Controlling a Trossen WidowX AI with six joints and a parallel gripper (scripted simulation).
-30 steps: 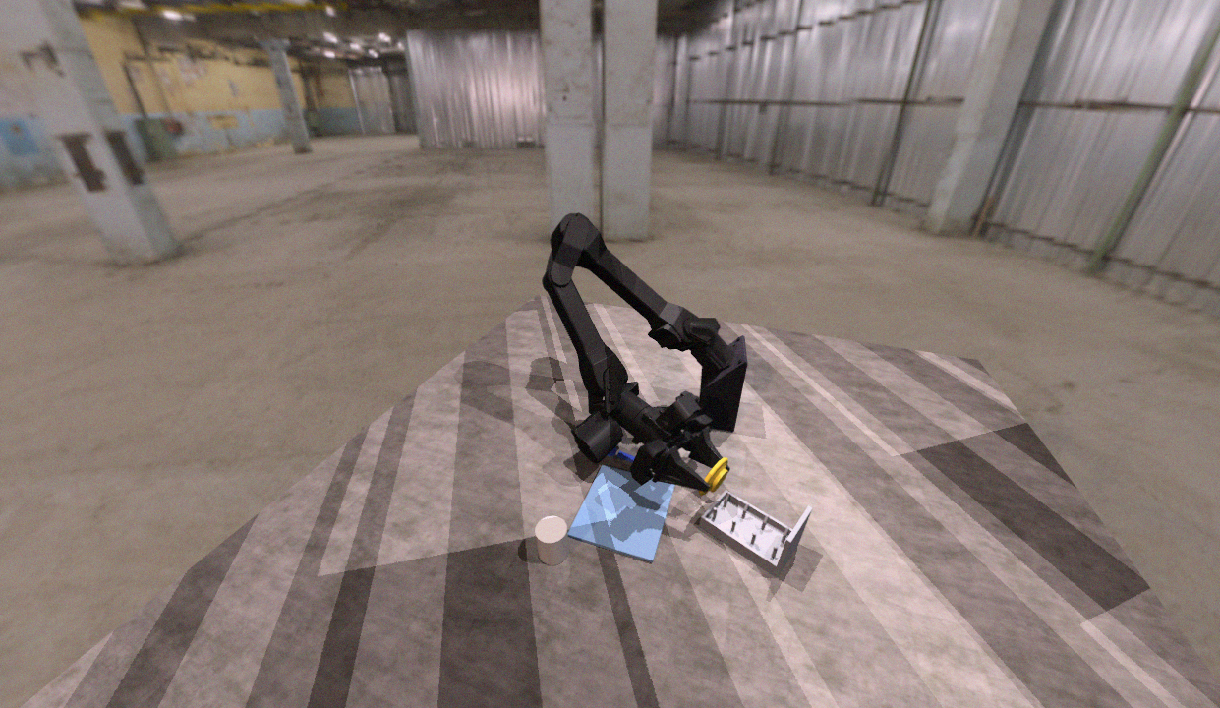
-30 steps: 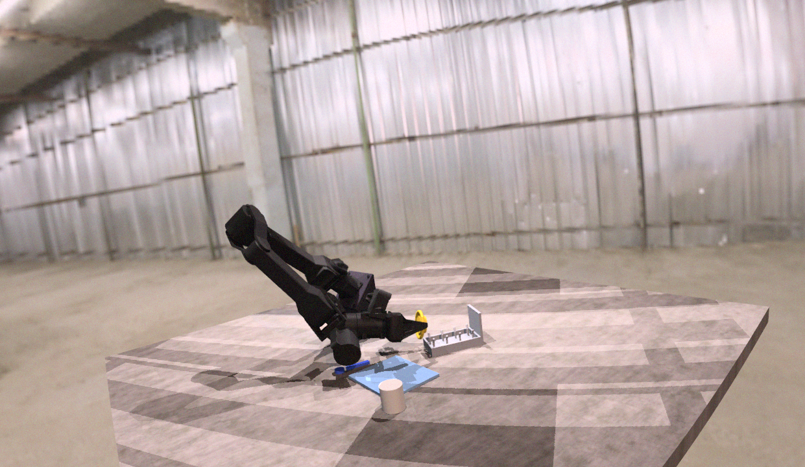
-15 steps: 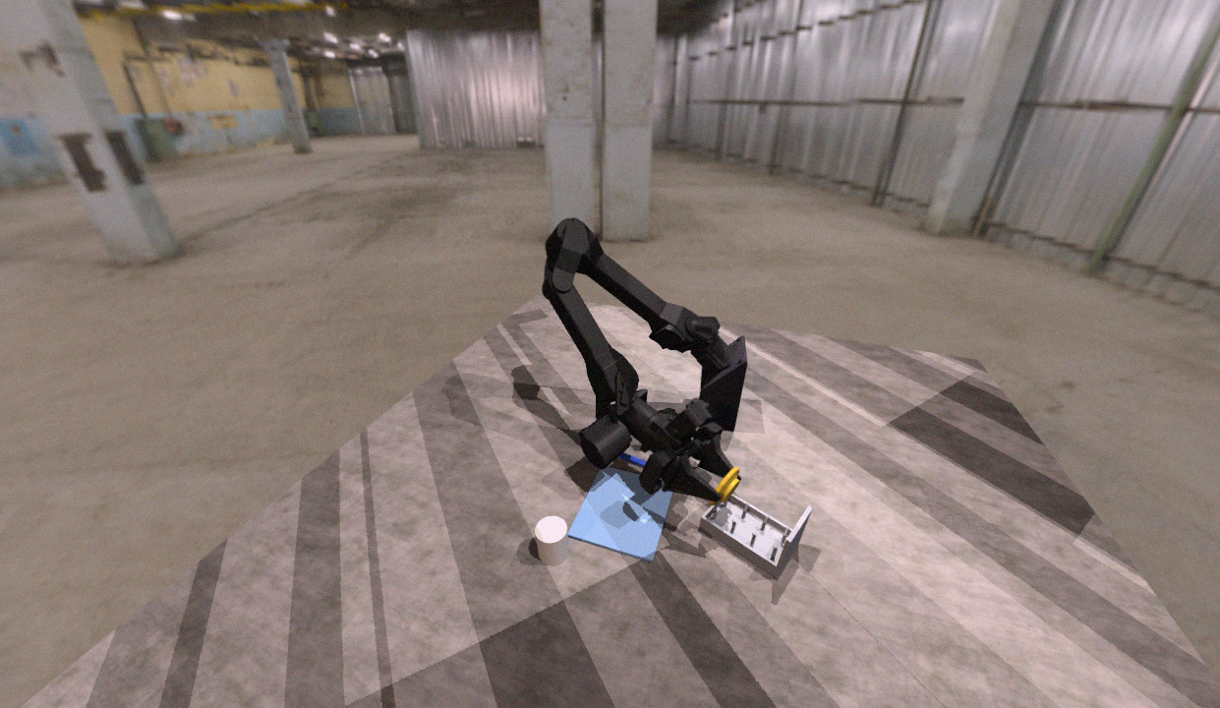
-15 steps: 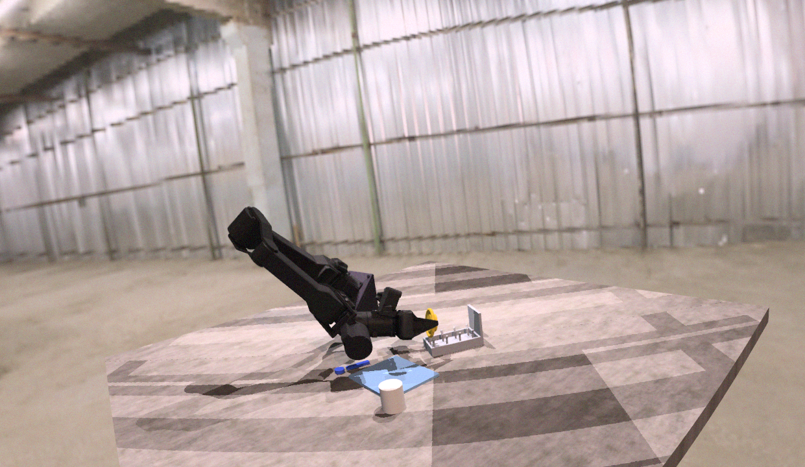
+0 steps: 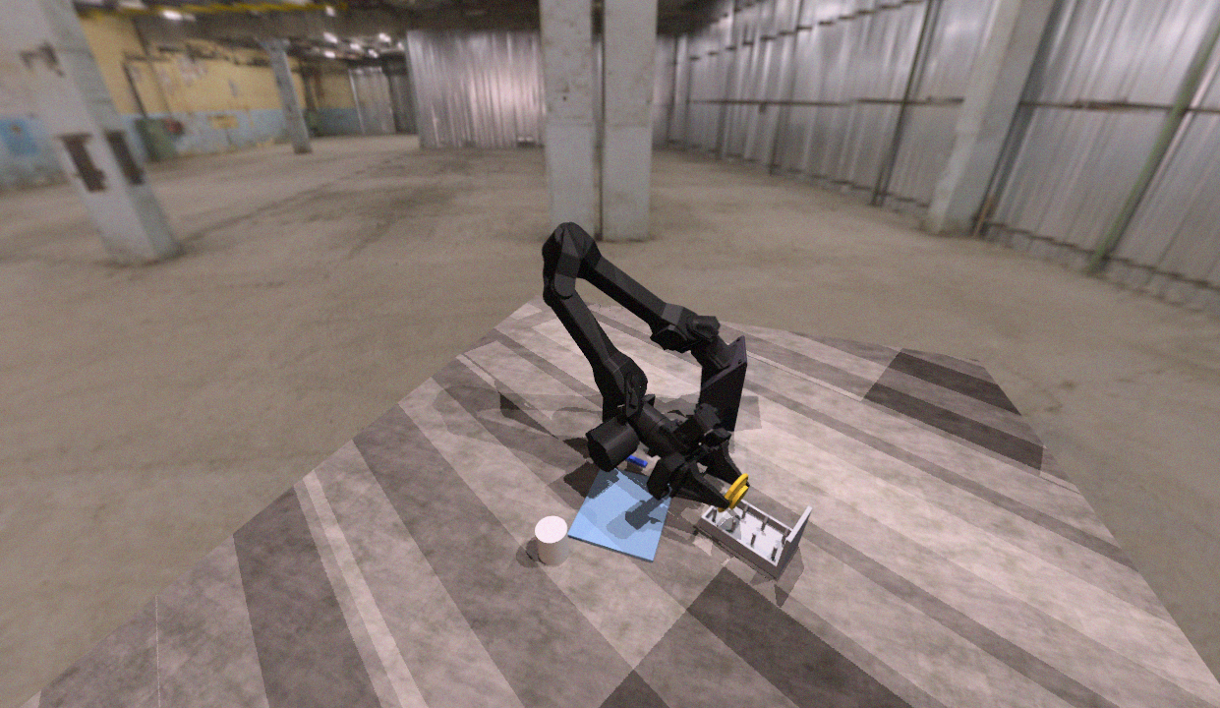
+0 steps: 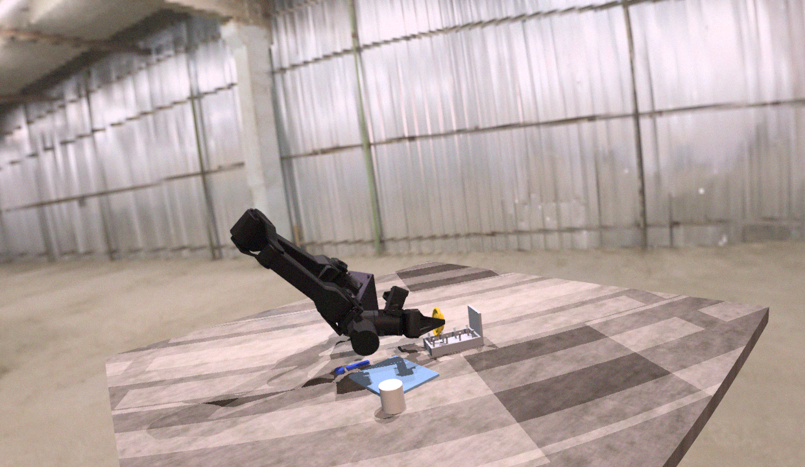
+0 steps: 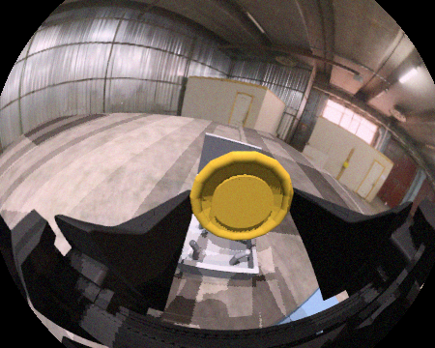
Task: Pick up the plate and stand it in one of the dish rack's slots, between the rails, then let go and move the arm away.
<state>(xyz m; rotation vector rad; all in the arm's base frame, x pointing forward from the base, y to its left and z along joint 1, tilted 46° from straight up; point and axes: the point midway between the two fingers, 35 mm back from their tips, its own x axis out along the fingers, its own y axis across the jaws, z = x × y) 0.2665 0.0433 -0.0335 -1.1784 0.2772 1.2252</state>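
My gripper (image 5: 726, 493) (image 6: 432, 322) (image 7: 241, 195) is shut on the yellow plate (image 5: 736, 491) (image 6: 439, 317) (image 7: 243, 195) and holds it upright by its rim. The plate hangs just above the near end of the grey dish rack (image 5: 754, 532) (image 6: 454, 341) (image 7: 223, 257). The rack has rows of short pegs and one tall end wall at its far end. In the wrist view the plate faces the camera and hides part of the rack behind it. I cannot tell whether the plate's lower edge touches the rack.
A light blue mat (image 5: 617, 519) (image 6: 393, 373) lies left of the rack. A white cylinder cup (image 5: 551, 539) (image 6: 391, 395) stands at the mat's corner. A small blue utensil (image 5: 635, 460) (image 6: 351, 366) lies by the arm's base.
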